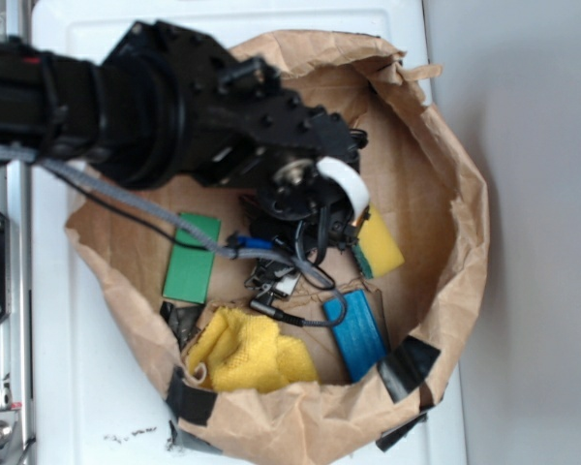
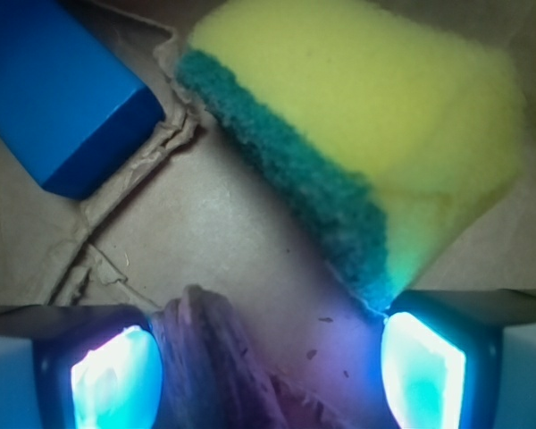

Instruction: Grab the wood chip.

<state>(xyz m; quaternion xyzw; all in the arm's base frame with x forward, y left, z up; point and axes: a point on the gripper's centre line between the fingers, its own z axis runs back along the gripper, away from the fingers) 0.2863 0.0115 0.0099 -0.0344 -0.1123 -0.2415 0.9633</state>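
The wood chip (image 2: 216, 362) is a dark, streaky sliver lying on the brown paper at the bottom of the wrist view. It sits between my fingers, close against the left pad (image 2: 116, 384), with a wide gap to the right pad (image 2: 424, 375). My gripper (image 2: 270, 380) is open and low over the paper. In the exterior view the gripper (image 1: 324, 228) points down into the paper bag (image 1: 455, 194), and the black arm hides the wood chip.
A yellow sponge with a green scrub side (image 2: 366, 152) (image 1: 380, 244) touches the right finger's top. A blue block (image 2: 62, 98) (image 1: 356, 334) lies ahead to the left. A green flat block (image 1: 192, 257) and a yellow cloth (image 1: 247, 354) also lie in the bag.
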